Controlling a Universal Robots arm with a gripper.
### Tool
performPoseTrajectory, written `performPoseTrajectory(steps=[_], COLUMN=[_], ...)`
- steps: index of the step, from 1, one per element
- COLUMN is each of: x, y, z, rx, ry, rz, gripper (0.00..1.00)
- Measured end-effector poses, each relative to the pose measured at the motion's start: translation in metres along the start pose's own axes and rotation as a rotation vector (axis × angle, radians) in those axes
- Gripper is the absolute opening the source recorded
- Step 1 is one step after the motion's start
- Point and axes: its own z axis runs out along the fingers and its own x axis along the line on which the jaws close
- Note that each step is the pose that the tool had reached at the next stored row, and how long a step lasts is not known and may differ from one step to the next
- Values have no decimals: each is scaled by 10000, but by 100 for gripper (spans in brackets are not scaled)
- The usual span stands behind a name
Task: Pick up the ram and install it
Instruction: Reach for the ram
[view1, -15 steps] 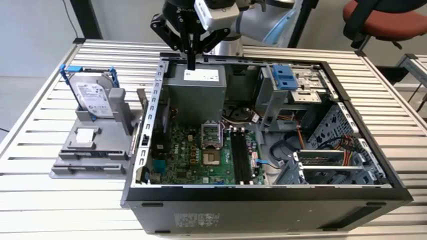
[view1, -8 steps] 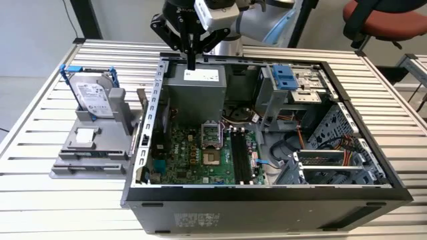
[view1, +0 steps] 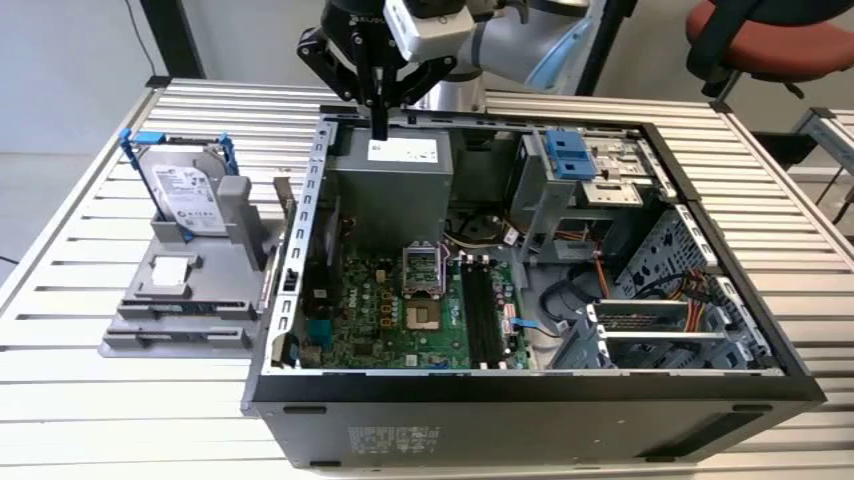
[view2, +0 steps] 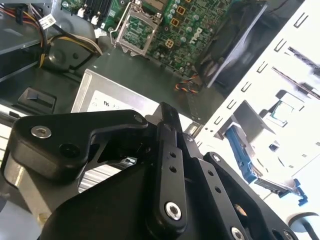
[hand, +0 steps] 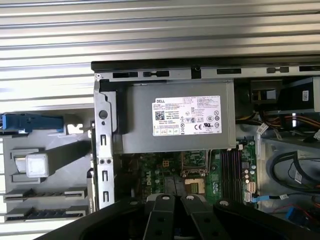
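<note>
Ram: I take it to be the thin greenish-brown stick standing on edge in the grey holder, just beside the case wall on the exterior view's left. It is too slim there for me to make out chips. Standing on edge probably leaves its upper edge free for a pinch from above. The gripper is well apart from it, hanging fingers-down over the silver power supply at the case's far rim. The fingers are drawn together and I see nothing between them. The hard drive in its blue frame stands in the same holder, farther out. The exterior view gives me the gripper's height above the case. The first wrist view looks straight down past the gripper to the black memory slots beyond the power supply. The second wrist view shows the gripper linkage up close, tips meeting.
</note>
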Motion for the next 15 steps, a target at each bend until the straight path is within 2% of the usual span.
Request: performPoseTrajectory(steps=[15], x=[202], y=[-14], z=[-5], rx=[0], ry=[1], rz=[-1], gripper=[0])
